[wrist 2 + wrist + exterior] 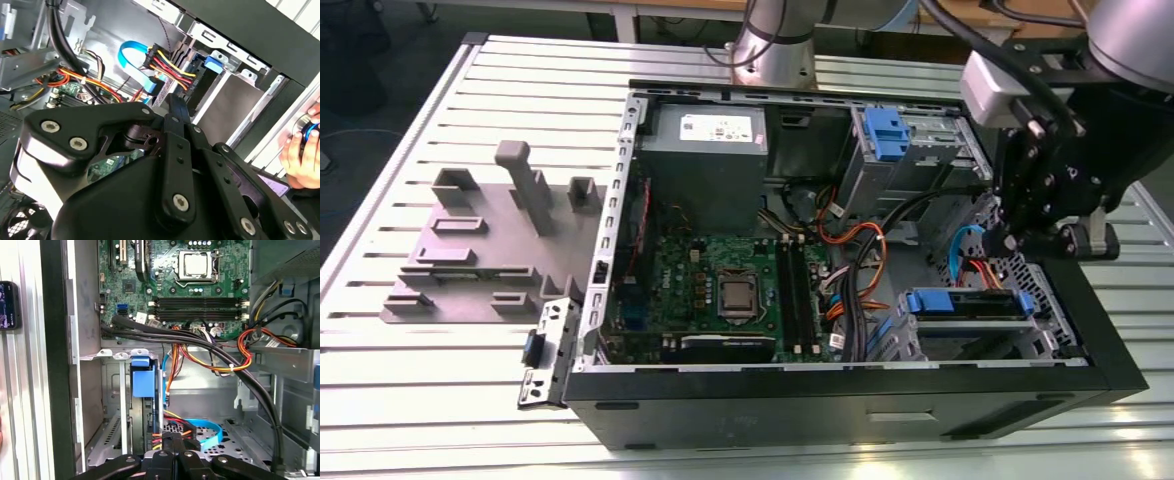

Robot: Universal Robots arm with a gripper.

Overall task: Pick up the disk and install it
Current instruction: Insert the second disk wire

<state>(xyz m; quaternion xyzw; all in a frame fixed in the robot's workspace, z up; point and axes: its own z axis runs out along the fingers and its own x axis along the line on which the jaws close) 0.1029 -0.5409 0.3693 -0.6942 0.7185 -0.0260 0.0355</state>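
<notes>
- One disk: seated in the case's bay, five o'clock in the exterior view.
- My jaws: pressed together, empty, just above it.
- Risk: I may snag the cables beside me.

Green motherboard; blue disk rails; black claw.

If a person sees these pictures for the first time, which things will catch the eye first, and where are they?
First comes the open computer case in the middle of the slatted table, with its green motherboard lying bare inside. Next is the black gripper, hanging over the case's end at the exterior view's right, just above a blue-railed drive seated in the bay there. Bright orange, red and yellow cables cross the middle of the case.
</notes>
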